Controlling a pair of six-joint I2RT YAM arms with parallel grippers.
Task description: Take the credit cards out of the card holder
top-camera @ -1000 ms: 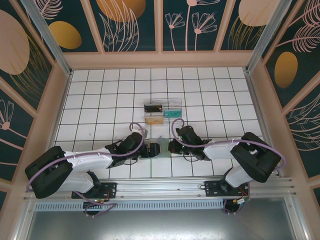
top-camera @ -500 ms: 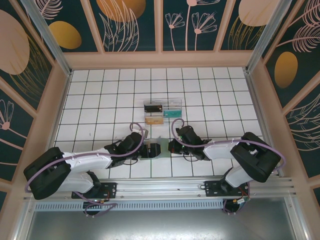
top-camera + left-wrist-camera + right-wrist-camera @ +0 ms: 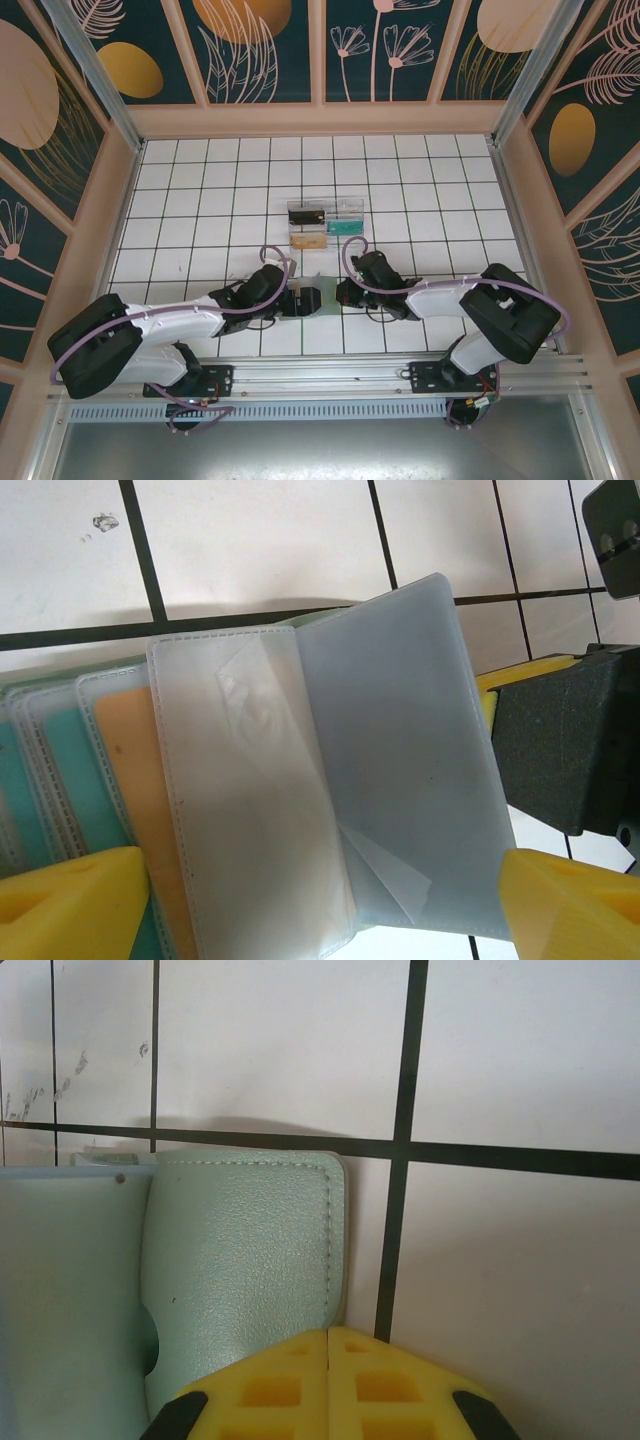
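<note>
The tiled table carries it all. Near the middle of its near edge the card holder lies open, spread left to right between both arms. The credit cards, orange and teal, sit sleeved on the left side, nearest the left gripper, which is spread wide, straddling the sleeves and grasping nothing. The right gripper is clenched tight at the green cover's edge.

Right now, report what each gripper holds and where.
Left gripper: open astride the clear sleeves of the card holder, holding nothing. Right gripper: shut at the green cover's edge; pinching or just pressing, cannot tell.
</note>
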